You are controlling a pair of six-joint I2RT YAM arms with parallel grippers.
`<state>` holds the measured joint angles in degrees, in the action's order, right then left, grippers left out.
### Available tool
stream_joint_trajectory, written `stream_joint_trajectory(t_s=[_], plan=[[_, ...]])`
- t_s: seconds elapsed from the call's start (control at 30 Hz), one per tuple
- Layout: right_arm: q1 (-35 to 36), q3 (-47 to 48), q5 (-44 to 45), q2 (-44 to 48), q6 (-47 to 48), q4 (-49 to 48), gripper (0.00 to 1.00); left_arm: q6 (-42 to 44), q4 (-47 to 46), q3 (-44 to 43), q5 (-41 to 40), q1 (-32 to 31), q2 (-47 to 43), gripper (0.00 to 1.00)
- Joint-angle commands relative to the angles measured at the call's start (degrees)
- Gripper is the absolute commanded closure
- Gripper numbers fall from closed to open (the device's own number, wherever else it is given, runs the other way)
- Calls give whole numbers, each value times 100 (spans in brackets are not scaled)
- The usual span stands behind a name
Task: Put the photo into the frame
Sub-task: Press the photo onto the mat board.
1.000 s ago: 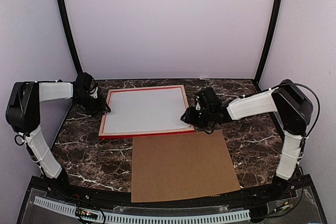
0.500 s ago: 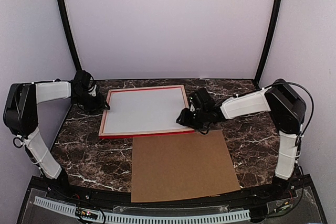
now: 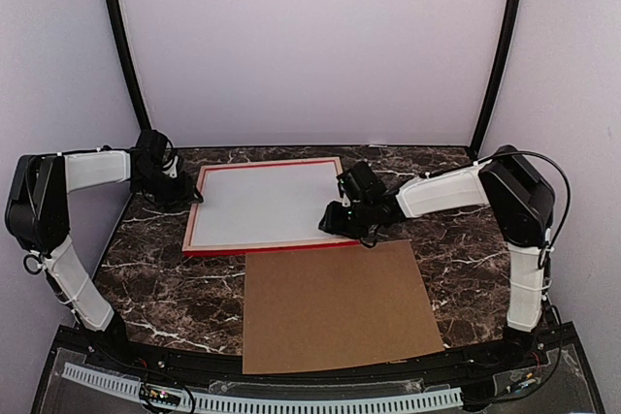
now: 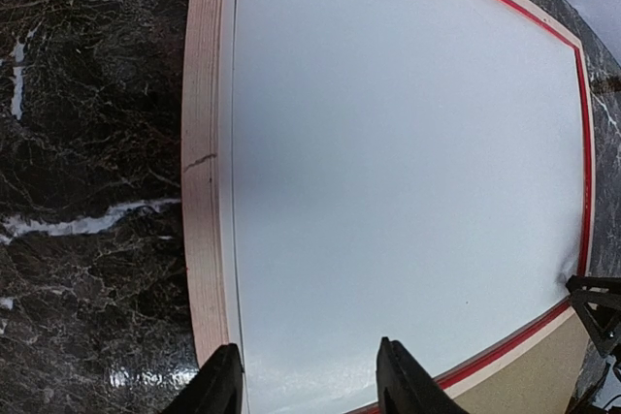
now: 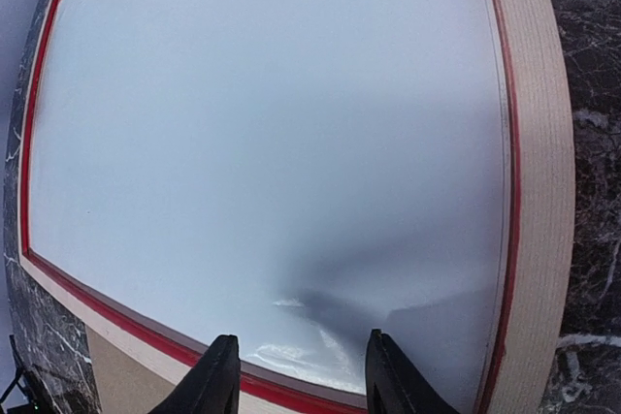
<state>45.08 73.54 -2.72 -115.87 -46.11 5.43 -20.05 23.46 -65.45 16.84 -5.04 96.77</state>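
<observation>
Jaws parted and empty, left gripper sits at the left rail of the frame, likely to steady it. Photo, seemingly face-down and showing white, lies inside. Right gripper, likewise unclenched, hangs low over its near right corner, probably to seat it.

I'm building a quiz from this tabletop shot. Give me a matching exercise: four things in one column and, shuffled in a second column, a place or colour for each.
Things
1. frame
2. brown board
3. left gripper
4. right gripper

Descriptions
A. at the frame's right end, fingers apart
B. plain brown, lying flat, nearest the arm bases
C. red face and pale wood sides, with a white sheet inside
D. at the frame's left end, fingers apart

Pairs: 1-C; 2-B; 3-D; 4-A
</observation>
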Motion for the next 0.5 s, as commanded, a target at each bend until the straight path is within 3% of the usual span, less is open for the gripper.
stream_joint_trajectory(t_s=[0.0,0.33,0.47], plan=[[71,135,-70,-128,75,-16,54,102,72,94,-40,10,-236,50],[80,59,-117,148,247,-133,54,119,78,111,-79,7,-399,47],[73,-101,123,675,518,-180,51,150,-65,233,16,5,-722,38]])
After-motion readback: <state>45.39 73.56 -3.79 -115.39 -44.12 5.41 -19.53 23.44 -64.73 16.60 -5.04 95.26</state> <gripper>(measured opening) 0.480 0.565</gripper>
